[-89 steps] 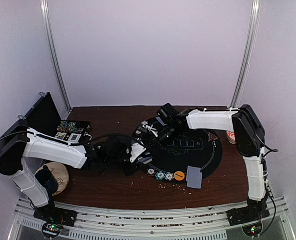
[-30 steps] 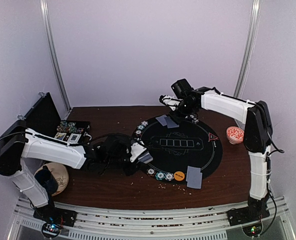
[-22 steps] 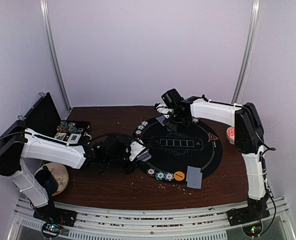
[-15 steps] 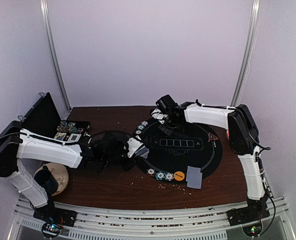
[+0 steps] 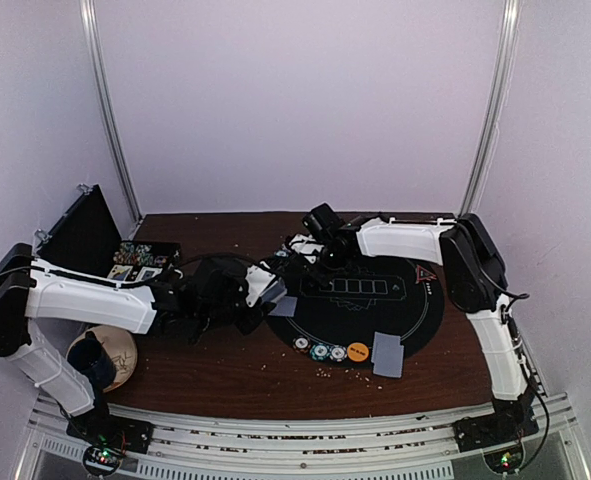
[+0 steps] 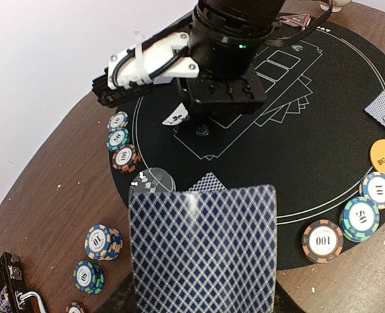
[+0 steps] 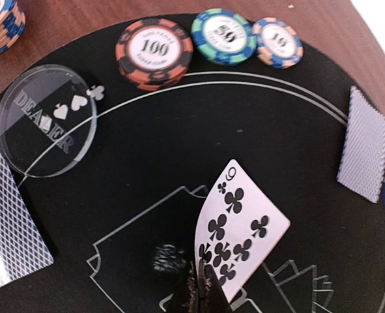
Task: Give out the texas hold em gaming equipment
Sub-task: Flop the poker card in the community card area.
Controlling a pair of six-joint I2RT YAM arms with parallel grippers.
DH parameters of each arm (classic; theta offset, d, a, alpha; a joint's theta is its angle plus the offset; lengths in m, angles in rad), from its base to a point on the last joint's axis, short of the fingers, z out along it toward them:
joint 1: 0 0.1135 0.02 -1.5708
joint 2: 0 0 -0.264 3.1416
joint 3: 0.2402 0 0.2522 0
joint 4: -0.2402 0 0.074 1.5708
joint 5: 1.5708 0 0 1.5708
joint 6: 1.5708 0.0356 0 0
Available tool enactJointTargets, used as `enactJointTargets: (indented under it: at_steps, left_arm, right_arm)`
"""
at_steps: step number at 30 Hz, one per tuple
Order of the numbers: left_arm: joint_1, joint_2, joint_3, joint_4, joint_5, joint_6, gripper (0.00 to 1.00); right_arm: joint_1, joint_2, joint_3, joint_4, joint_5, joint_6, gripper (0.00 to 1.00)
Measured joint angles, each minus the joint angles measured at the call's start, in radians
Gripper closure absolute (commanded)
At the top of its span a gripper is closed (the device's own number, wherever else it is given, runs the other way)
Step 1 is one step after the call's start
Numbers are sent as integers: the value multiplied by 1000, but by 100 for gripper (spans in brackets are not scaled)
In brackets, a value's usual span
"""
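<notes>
Lower centre, we see the right gripper (image 7: 195, 290) pinched tight on a face-up nine of clubs (image 7: 243, 225), low over the card outlines on the mat (image 7: 146, 163) for laying, while the left gripper (image 5: 271, 298), centre-left, clamps the deck (image 6: 202, 251) narrowly, ready to deal.

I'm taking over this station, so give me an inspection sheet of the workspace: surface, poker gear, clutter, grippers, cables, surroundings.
Surface: brown table under a round black mat; crumbs near the front.
Job's things: three chips, orange disc and face-down cards at the mat's near edge; clear dealer button.
Clutter: open chip case; wooden disc at left.
Grippers: left gripper shut on deck; right gripper shut on nine of clubs, face up.
Cables: black cable arcs over left arm.
Surroundings: pale walls, metal poles.
</notes>
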Motion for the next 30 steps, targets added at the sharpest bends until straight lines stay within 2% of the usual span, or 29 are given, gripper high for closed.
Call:
enactJointTargets:
  at_steps: [17,30]
  left_arm:
    - [0,0,0,0,1,-1,81]
    - [0,0,0,0,2,-1,82]
  right_arm:
    - [10,83,94,-17,-71,84,100]
    - [28,92,101,-13,81,138,100]
